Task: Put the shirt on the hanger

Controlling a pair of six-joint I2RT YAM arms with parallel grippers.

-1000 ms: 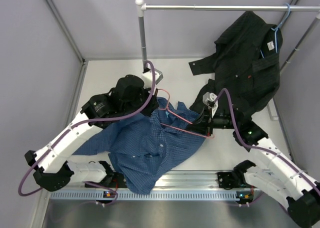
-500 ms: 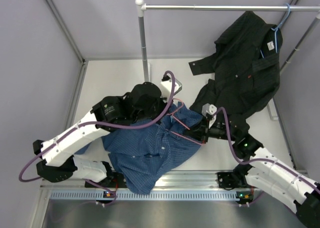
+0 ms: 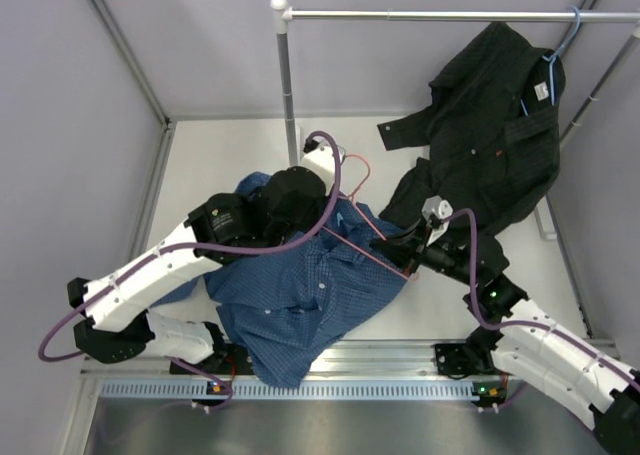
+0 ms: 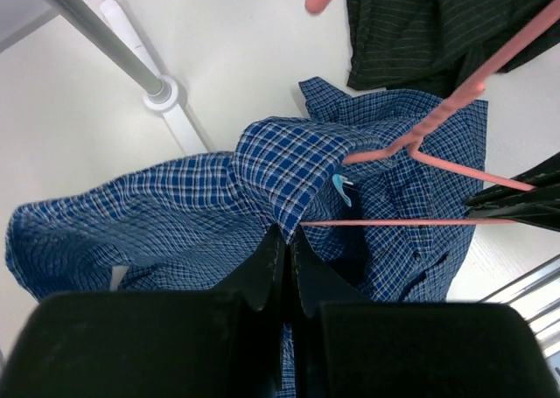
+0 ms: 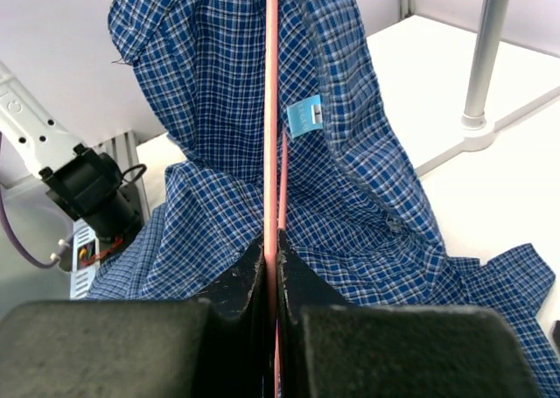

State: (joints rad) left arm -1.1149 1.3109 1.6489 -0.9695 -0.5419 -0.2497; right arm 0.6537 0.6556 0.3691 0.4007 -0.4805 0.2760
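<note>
The blue check shirt (image 3: 300,290) lies crumpled on the table between the arms. My left gripper (image 3: 330,215) is shut on a fold of the shirt near the collar (image 4: 289,166), its tips (image 4: 287,233) pinching fabric. The pink hanger (image 3: 372,237) runs slanted over the shirt with its hook (image 3: 356,163) toward the back. My right gripper (image 3: 398,247) is shut on the hanger's wire (image 5: 271,109), which runs straight up into the raised shirt (image 5: 210,109). In the left wrist view the hanger's neck (image 4: 422,137) sits over the collar opening.
A black shirt (image 3: 490,125) hangs on a light blue hanger (image 3: 560,45) from the rail (image 3: 440,16) at the back right. The rack's upright pole (image 3: 287,75) and its base (image 4: 166,94) stand just behind the blue shirt. Grey walls close in on both sides.
My left gripper has barely moved with the shirt's collar lifted. The hanger has swung so its hook points farther back, and my right gripper has shifted with it.
</note>
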